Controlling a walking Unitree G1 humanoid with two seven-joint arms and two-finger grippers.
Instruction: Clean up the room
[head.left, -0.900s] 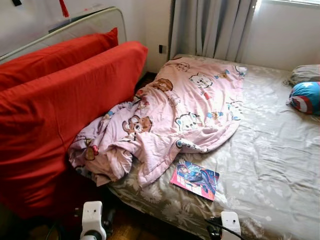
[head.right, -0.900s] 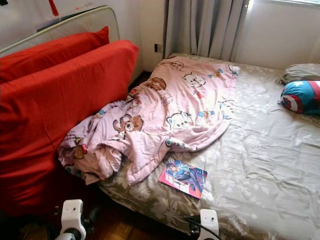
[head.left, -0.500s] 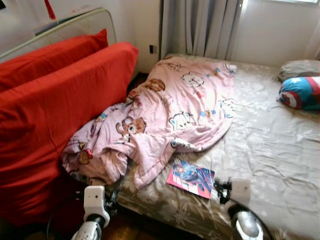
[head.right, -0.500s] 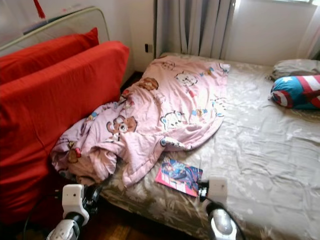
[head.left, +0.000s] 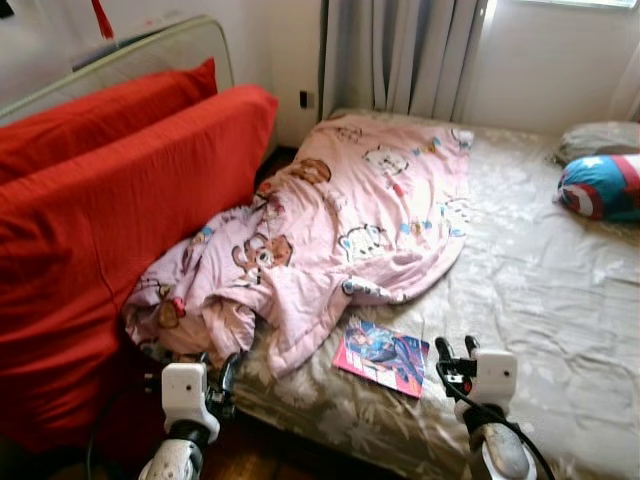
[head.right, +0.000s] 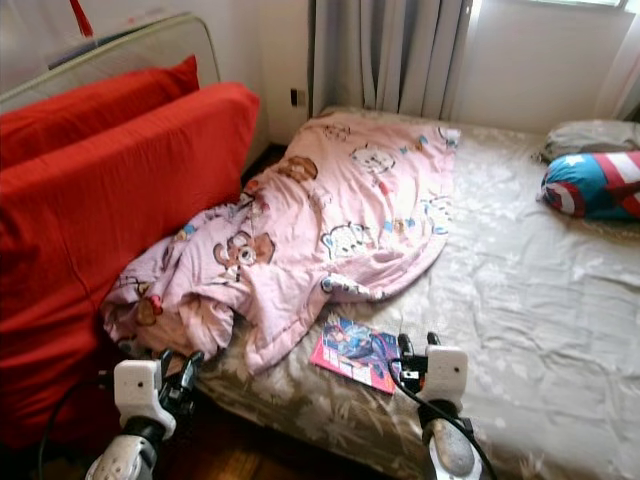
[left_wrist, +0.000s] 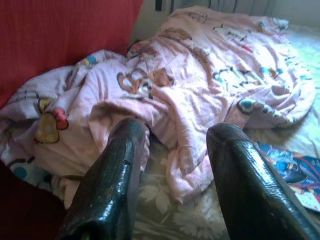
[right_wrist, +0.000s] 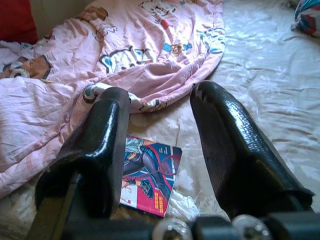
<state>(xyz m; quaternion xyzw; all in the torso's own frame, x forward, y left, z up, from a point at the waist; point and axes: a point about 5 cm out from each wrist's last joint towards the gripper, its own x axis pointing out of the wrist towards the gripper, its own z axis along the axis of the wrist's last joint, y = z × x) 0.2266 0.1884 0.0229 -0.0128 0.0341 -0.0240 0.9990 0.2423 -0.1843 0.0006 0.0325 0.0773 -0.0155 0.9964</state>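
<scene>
Both arms are rising further into view than moments earlier, and the right gripper (right_wrist: 157, 145), jaws spread, is hovering nearer than the left gripper (left_wrist: 175, 165), likewise spread, to the comic book (head.left: 386, 356) lying on the bed (head.left: 540, 300) just ahead.

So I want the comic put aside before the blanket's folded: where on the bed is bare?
Bare grey floral sheet runs between the pink cartoon blanket and the blue round cushion. The side by the red cushions is crowded with bunched blanket.
</scene>
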